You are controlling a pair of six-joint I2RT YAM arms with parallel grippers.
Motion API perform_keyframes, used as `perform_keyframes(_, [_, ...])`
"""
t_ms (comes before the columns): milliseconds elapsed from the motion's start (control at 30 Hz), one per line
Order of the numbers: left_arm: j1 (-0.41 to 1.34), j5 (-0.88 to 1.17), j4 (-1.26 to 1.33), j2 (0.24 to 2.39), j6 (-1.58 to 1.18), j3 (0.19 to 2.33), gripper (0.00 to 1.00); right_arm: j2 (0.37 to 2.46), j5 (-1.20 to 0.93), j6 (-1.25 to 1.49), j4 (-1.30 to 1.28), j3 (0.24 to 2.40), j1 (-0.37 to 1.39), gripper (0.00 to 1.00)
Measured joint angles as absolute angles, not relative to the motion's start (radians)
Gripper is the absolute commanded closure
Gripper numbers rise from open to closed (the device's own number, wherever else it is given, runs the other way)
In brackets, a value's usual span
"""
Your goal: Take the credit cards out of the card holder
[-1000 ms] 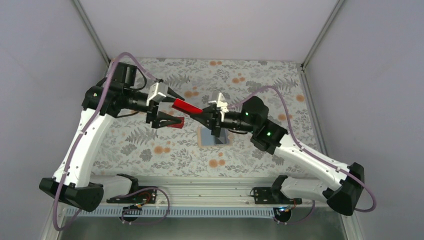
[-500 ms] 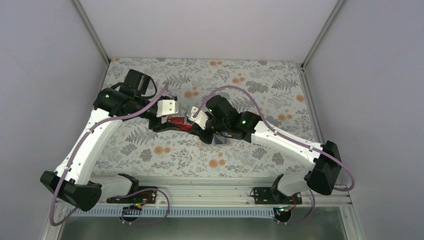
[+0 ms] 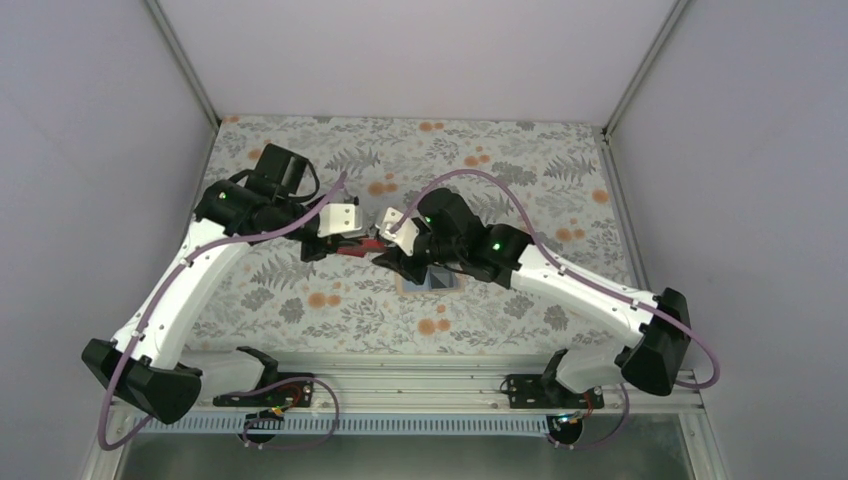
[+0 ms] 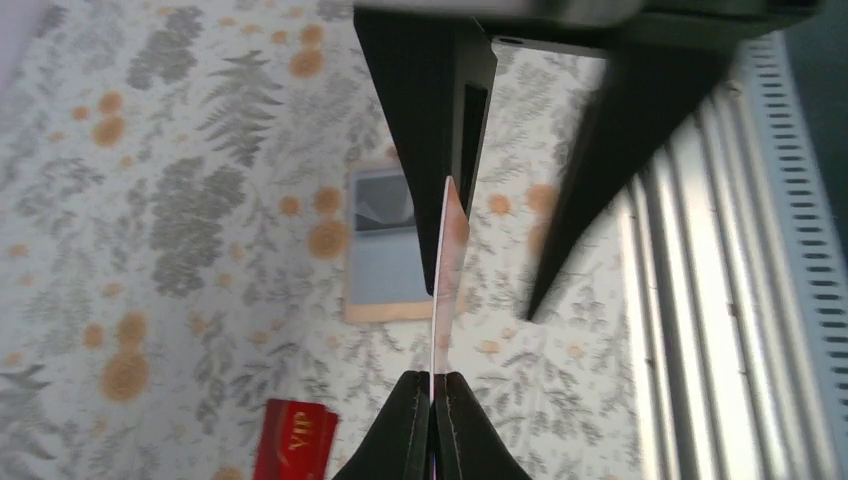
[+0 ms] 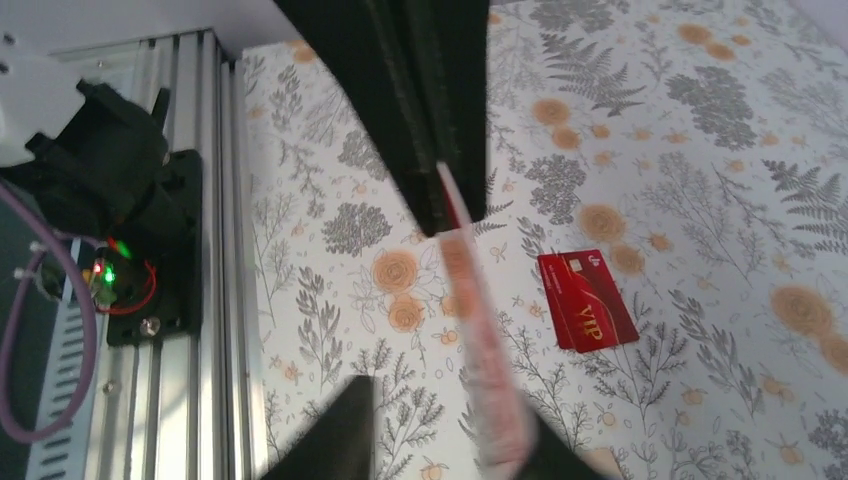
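The card holder (image 3: 432,281) lies open on the desk (image 3: 520,160) beneath both arms. Above it a handover is in hand: the left tool (image 4: 433,398) is clamped on a red card (image 4: 447,260), edge-on; the right tool (image 5: 440,330) stands slightly parted around it. Next, the right tool must withdraw cleanly. Other red cards (image 5: 587,299) lie beyond; their number is unclear.

The counter (image 3: 560,160) wears a matt cloth printed with leaves and flowers. The red cards (image 5: 587,300) below the right hand (image 5: 440,300) look smooth and a little shiny, like plastic. The black hands look like matt plastic. The rail (image 5: 215,200) is ridged grey metal.
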State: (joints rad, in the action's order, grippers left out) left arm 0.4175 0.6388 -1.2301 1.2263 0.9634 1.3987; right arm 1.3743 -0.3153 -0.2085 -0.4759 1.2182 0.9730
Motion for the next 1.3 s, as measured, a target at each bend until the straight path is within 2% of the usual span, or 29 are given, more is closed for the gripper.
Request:
perform_keyframes(33, [0.418,0.633,-1.211,1.225,0.957,1.396,0.98,1.369,-0.303,-0.205,-0.467,1.214,0.973,0.25])
perform_keyframes(67, [0.418,0.62,-1.183,1.221,0.952,1.389,0.98,1.358,-0.289,-0.197,-0.454,1.206,0.974,0.13])
perform_keyframes(100, [0.419,0.591,-1.145,1.215,0.945,1.375,0.98,1.343,-0.271,-0.185,-0.439,1.193,0.971,0.04])
perform_keyframes(133, [0.419,0.556,-1.116,1.209,0.939,1.359,0.98,1.328,-0.258,-0.177,-0.429,1.182,0.965,0.01])
perform_keyframes(267, [0.418,0.322,-0.926,1.212,0.929,1.232,0.98,1.236,-0.239,-0.116,-0.373,1.115,0.879,0.01])
perform_keyframes(400, [0.416,0.197,-0.755,1.275,0.991,1.133,0.98,1.168,-0.245,-0.053,-0.321,1.064,0.749,0.01])
perform_keyframes(567, [0.412,0.157,-0.53,1.348,1.177,0.973,0.98,1.148,-0.282,-0.006,-0.304,1.039,0.667,0.01])
perform_keyframes(767, [0.381,0.134,-0.268,1.423,1.385,0.766,0.98,1.125,-0.342,0.015,-0.304,1.017,0.653,0.01])
perform_keyframes(1067, [0.356,0.173,0.025,1.435,1.484,0.637,0.98,1.072,-0.412,0.018,-0.303,1.007,0.653,0.01])
perform_keyframes(1300, [0.356,0.165,0.125,1.514,1.48,0.607,0.98,1.065,-0.436,0.017,-0.304,1.007,0.653,0.01])
